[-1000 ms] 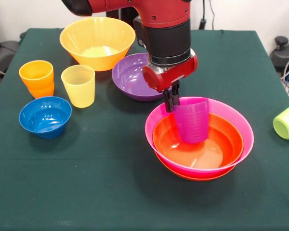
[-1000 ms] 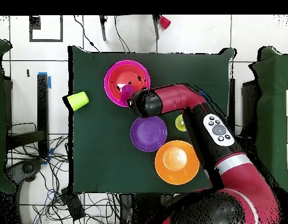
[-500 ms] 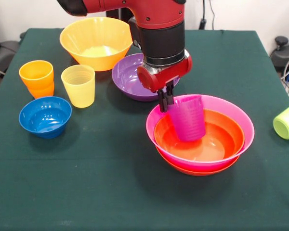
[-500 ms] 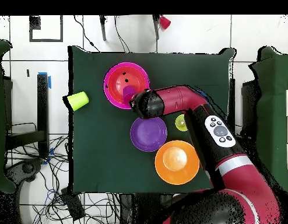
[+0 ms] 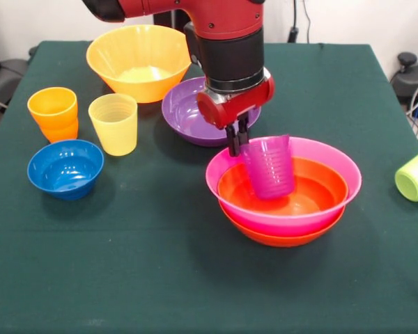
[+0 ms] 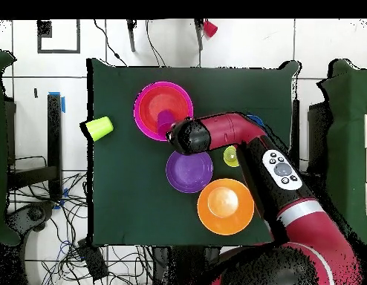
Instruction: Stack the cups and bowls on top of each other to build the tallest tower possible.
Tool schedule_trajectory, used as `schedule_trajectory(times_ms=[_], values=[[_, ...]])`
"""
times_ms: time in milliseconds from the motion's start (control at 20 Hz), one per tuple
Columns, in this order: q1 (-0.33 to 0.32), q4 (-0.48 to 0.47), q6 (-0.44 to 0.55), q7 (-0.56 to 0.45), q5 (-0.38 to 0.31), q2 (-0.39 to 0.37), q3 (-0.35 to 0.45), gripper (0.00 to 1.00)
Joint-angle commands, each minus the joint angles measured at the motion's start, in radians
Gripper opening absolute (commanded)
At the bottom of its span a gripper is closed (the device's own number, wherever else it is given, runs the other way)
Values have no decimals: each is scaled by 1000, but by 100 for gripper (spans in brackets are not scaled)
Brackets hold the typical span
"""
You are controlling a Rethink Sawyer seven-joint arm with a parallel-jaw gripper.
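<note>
Covering the table, dark green cloth (image 5: 125,278); end effector (image 5: 237,142) clamped on purple cup (image 5: 268,167)

A dark green cloth (image 5: 125,278) covers the table. Around it lies a white tiled floor (image 6: 38,111) strewn with black cables (image 6: 67,245).

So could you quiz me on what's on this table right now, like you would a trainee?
1. True or false: the gripper is pinching the rim of the purple cup.
2. The purple cup sits tilted inside which bowl: A blue bowl, B red-orange bowl, C purple bowl?
3. Which cup lies on its side near the table's edge?

Key: 1 true. 2 B, nested in the pink bowl. 3 The lime green cup.
</note>
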Motion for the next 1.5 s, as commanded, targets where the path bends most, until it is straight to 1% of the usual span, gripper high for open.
schedule_trajectory(times_ms=[50, 400, 700, 850, 950, 1150, 1200, 1500], values=[[-3, 97, 8, -36, -80, 65, -81, 0], [4, 96, 28, -34, -67, 58, -75, 0], [26, 89, 46, 21, -34, 35, -82, 0], [51, 82, 83, 39, -12, -4, -80, 0], [65, 77, 116, 59, 27, -30, -69, 0], [90, 55, 117, 96, 65, -59, -75, 0], [98, 52, 134, 99, 79, -73, -77, 0], [96, 90, 145, 99, 128, -135, -83, 0]])
